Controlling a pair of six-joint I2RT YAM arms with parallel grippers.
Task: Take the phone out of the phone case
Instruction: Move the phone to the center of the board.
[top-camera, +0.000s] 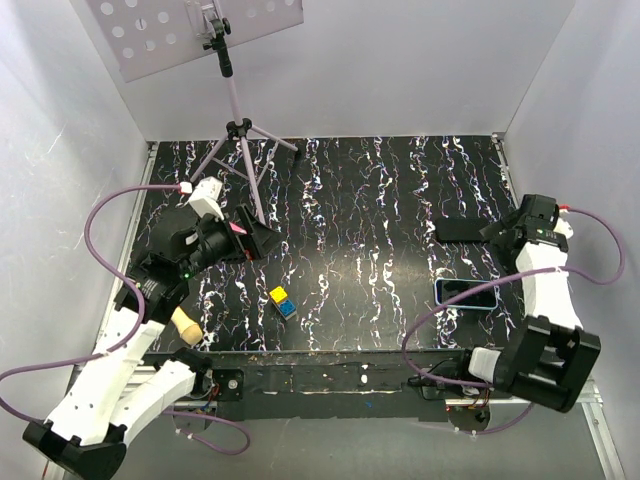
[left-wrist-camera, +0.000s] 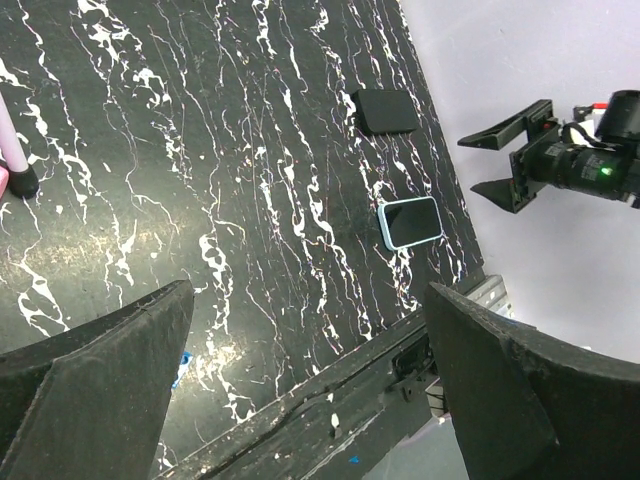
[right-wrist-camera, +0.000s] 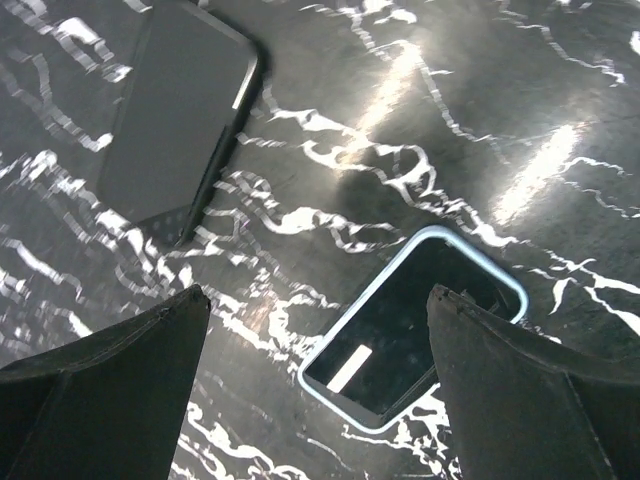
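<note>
phone case (top-camera: 466, 293) lies long axis left-right (dark slab parallel beyond); left gripper (left-wrist-camera: 308, 290), right gripper (right-wrist-camera: 318, 292) gape empty.

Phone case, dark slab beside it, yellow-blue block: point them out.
phone case (right-wrist-camera: 335, 407), right wrist view, light blue rim on its lower-left edge
dark slab (right-wrist-camera: 170, 120), right wrist view, centre of its flat face
yellow-blue block (top-camera: 282, 301), top external view, where the colours meet

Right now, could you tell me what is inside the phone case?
The phone fills the phone case, glossy screen up, only the blue rim showing. Its back and the case's floor are covered.
</note>
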